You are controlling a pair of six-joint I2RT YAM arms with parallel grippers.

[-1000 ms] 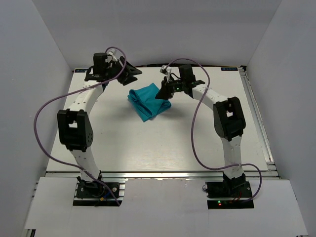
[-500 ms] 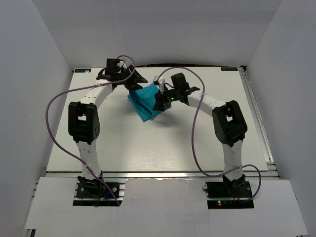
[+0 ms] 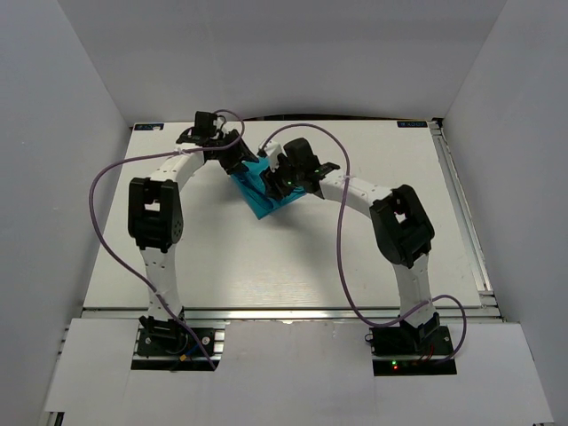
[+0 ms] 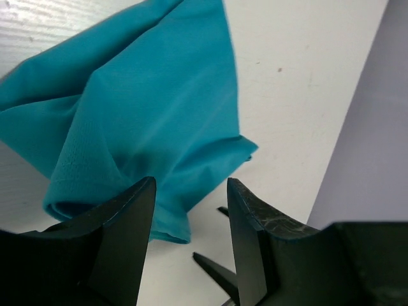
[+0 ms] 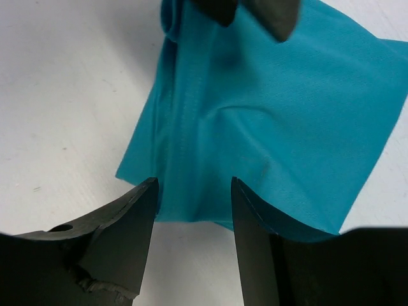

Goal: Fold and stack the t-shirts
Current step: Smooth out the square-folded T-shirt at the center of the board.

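One t-shirt (image 4: pixel 146 108), left pincer (image 4: pixel 191 188), right pincer (image 5: pixel 194 188) agape, creases in every view

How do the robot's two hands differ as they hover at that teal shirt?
The left hand sits at the t-shirt's far left edge, by a rolled fold; the right hand faces it from the opposite side, over a flatter edge. The left hand's arm curves in from the left, the right hand's from the right. Shared: both stand open, neither clamped on it.

T-shirt (image 3: pixel 264 204) on table (image 3: pixel 311 257) (far centre), between left pincer (image 3: pixel 240 163) and right pincer (image 3: pixel 273 183).
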